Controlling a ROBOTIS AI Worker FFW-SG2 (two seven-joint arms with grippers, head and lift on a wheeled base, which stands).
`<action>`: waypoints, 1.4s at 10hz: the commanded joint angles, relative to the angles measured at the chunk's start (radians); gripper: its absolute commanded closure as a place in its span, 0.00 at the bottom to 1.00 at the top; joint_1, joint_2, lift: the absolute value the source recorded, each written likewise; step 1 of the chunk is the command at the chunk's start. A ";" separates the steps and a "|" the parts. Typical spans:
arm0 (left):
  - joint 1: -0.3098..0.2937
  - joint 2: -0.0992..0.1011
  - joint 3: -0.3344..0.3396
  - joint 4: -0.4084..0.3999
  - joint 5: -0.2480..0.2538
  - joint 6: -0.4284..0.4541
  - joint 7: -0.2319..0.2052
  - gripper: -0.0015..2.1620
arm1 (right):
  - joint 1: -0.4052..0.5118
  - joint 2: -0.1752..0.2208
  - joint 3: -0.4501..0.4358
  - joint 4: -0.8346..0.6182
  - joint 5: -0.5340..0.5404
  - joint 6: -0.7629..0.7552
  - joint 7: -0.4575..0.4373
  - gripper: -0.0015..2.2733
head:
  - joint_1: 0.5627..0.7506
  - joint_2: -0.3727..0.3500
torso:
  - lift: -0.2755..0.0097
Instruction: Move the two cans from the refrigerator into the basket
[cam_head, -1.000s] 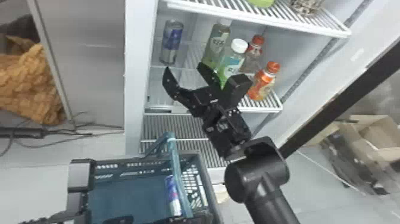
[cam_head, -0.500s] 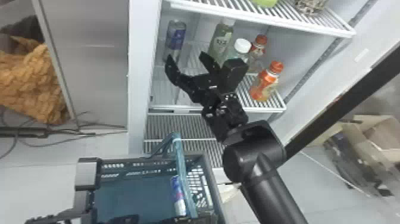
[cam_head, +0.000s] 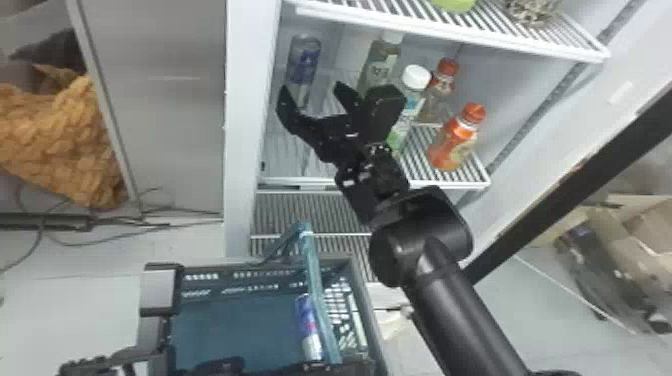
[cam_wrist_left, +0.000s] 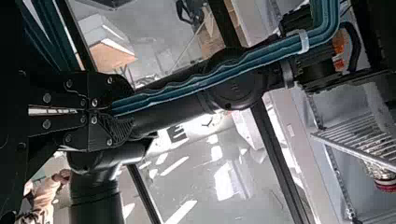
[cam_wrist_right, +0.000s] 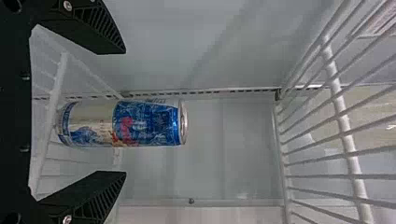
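Cold white shelving (cam_head: 450, 185) lines the open refrigerator (cam_head: 250, 125), and the right pincer (cam_wrist_right: 125, 112) has just pushed closer to the can (cam_wrist_right: 121, 123) standing upright inside, fingers spread to either side, gripping nothing. Its mate, the other can (cam_head: 309, 332), stays put in the basket (cam_head: 367, 310), whose handle (cam_wrist_left: 210, 74) the left pincer (cam_wrist_left: 125, 109) keeps clenched. So only one is left to fetch; as far as I can judge, a little more reach should come before closing.
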 joint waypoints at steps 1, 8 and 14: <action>-0.003 0.002 -0.004 0.003 0.002 -0.001 0.000 0.56 | -0.031 -0.001 0.018 0.031 0.000 -0.006 -0.009 0.03 | 0.70 0.12 | 0.00; -0.016 0.002 -0.018 0.018 0.016 -0.005 0.000 0.56 | -0.144 -0.006 0.068 0.134 -0.054 -0.004 -0.042 0.03 | 0.70 0.13 | 0.00; -0.023 0.004 -0.026 0.023 0.018 -0.005 0.000 0.56 | -0.188 -0.011 0.108 0.176 -0.064 -0.006 -0.065 0.39 | 0.70 0.15 | 0.00</action>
